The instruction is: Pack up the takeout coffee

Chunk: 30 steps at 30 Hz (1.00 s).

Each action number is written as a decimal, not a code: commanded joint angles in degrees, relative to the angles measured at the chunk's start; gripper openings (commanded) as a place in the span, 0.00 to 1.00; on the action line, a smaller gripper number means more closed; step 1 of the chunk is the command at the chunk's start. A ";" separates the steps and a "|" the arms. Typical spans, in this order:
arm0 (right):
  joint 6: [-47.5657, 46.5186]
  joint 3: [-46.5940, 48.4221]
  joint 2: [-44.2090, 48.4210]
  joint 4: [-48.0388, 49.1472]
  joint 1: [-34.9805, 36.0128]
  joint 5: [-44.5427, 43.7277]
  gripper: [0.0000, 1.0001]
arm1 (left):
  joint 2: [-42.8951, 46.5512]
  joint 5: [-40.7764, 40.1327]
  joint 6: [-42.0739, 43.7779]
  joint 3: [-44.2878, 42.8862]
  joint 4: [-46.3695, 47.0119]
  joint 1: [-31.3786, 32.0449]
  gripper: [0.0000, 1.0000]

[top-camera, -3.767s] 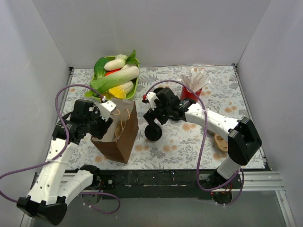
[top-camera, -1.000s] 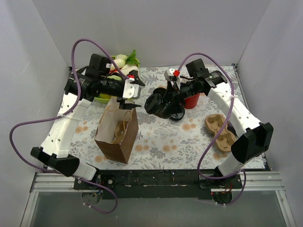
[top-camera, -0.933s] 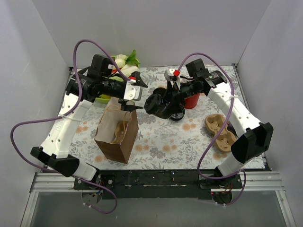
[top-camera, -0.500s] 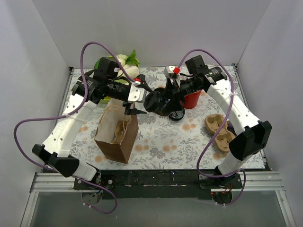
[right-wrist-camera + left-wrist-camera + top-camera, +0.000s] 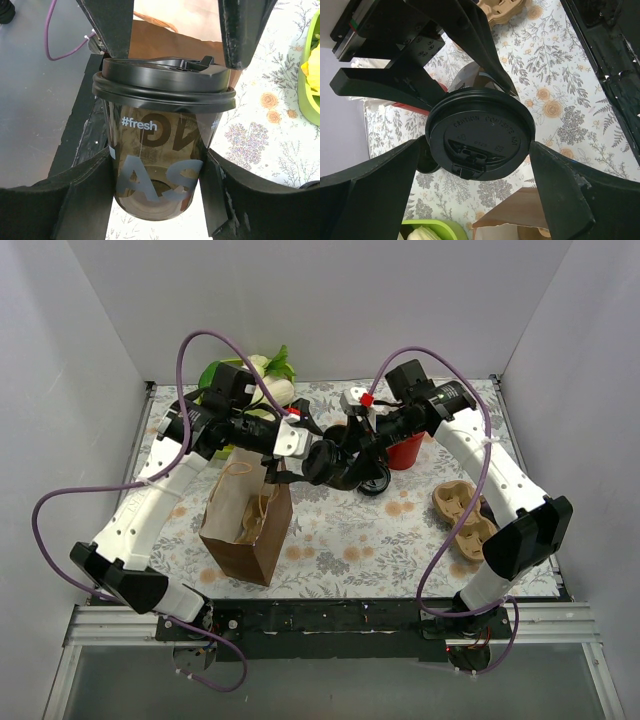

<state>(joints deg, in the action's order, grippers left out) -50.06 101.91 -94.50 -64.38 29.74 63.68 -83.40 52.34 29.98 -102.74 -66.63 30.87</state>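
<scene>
- Overhead, the takeout coffee [image 5: 328, 462] sits just above the middle of the frame. It is held clear of the desk [image 5: 340, 535] and tipped onto its side, with its lid facing the left of the picture.
- The right tool [image 5: 345, 462] has hold of it. In the right wrist view its two fingers [image 5: 85, 195] press against the lower wall of the cup from both sides, the jaws closed to the cup's width.
- That view shows a dark cup wall printed with "#fresh" above larger grey letters. The black sip lid [image 5: 162, 82] is seated on the rim.
- The left tool [image 5: 476, 150] meets the lid head-on. Its jaws are spread wide, one finger at the lower left and one at the lower right of its wrist view, flanking the lid.
- It grips nothing, and I cannot tell whether its tips touch the lid's rim.
- A brown paper bag [image 5: 245, 530] stands open-topped at the lower left of the cup, beneath the left tool. The cup is outside the bag, near its upper right corner.
- A red cup [image 5: 405, 452] stands on the desk just right of the right tool.
- A tan pulp carrier [image 5: 465, 520] lies toward the right edge, well apart from the coffee.
- Green and pale vegetables [image 5: 275, 380] show at the upper left, partly hidden behind the left arm.
</scene>
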 commanded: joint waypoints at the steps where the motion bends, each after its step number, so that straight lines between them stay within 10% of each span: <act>1: -0.21 2.77 -0.25 -0.57 0.32 0.92 0.67 | -0.63 0.66 4.20 -0.71 -2.26 0.50 0.93; 30: 0.23 3.47 -1.74 -1.01 0.41 1.62 0.66 | -0.54 -1.18 10.89 -1.15 -6.23 1.30 0.91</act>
<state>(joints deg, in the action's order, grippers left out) -49.54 102.78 -96.07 -65.01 29.82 63.61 -84.88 49.91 39.66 -102.17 -70.35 31.79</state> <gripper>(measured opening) 0.671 0.906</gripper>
